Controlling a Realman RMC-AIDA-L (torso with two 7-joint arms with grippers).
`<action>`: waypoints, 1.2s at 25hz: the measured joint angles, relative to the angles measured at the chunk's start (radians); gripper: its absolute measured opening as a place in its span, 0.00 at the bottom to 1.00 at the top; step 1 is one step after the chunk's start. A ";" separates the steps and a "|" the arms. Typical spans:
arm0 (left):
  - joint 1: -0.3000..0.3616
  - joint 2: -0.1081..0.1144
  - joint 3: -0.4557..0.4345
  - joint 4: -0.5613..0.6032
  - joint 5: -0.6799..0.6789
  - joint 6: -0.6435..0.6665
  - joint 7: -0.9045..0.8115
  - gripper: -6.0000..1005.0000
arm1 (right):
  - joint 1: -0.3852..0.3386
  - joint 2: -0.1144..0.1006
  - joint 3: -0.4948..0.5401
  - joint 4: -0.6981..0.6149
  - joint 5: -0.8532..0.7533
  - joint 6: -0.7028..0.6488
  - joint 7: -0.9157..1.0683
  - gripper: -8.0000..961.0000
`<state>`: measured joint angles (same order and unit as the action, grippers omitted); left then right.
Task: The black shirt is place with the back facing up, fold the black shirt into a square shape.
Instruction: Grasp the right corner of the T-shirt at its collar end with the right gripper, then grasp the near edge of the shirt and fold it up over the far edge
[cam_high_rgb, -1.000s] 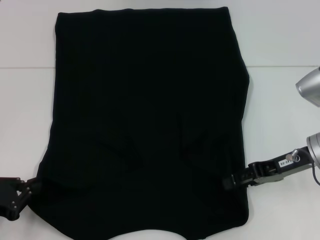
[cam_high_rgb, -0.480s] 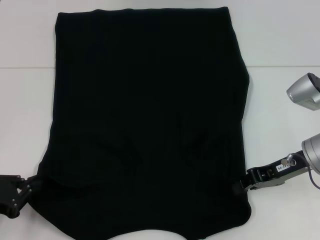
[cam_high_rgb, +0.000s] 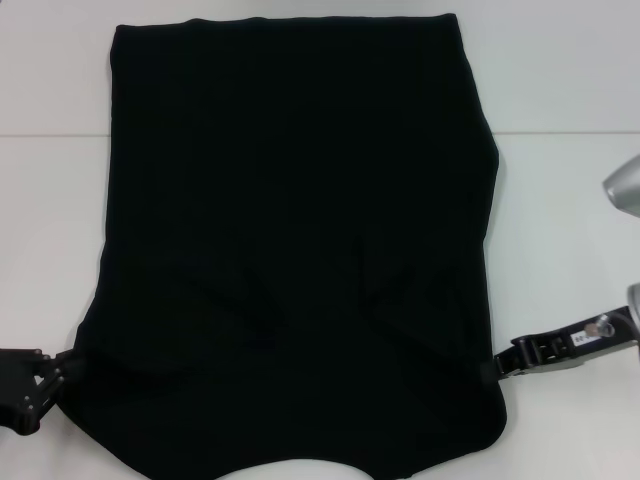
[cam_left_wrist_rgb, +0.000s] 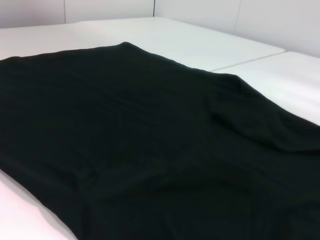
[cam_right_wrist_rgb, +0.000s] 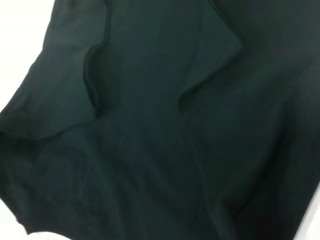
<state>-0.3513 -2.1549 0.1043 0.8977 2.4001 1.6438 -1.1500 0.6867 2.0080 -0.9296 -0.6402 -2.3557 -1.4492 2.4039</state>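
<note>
1. My left gripper (cam_high_rgb: 40, 375): low at the near left of the head view, its tip against the left edge of the black shirt (cam_high_rgb: 295, 240) near the shoulder end. Whether its fingers have closed on cloth or merely rest beside it, I cannot tell; they merge with the dark fabric.

2. My right gripper (cam_high_rgb: 497, 368): at the opposite edge, about level with the left one, its tip meeting the shirt's right side. The fingers are likewise lost against the black cloth, so open or closed I cannot tell.

3. Black shirt: spread flat across the white table (cam_high_rgb: 560, 90), plain side up, no print showing. The straight hem lies at the far end; the curved neckline lies at the near edge, between my two arms. Both sleeves appear already turned inward onto the body; the right wrist view shows overlapping flaps and ridges of cloth there. Faint creases cross the near half.

4. Table: white, with a seam running across under the shirt's far half.

5. Step in hand, as I judge it: taking the near corners to carry the shoulder end over to the hem. To do it well, I should pinch all layers at each side, tucked sleeve included, so nothing slips out on the lift. Both arms should rise together and travel level, keeping the edge taut between them, then lay the cloth down square to the hem.
</note>
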 joint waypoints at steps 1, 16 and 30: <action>0.000 0.001 0.000 0.002 0.001 0.006 -0.011 0.04 | -0.014 0.004 0.012 -0.016 0.001 -0.010 -0.012 0.02; 0.021 0.013 -0.021 0.018 0.008 0.090 -0.174 0.04 | -0.218 0.029 0.350 -0.023 0.018 -0.170 -0.381 0.03; 0.089 0.005 -0.058 0.013 0.015 0.191 -0.221 0.04 | -0.376 0.000 0.482 0.011 0.013 -0.251 -0.593 0.04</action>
<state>-0.2626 -2.1497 0.0463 0.9111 2.4148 1.8345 -1.3708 0.3107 2.0077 -0.4474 -0.6295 -2.3426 -1.7004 1.8105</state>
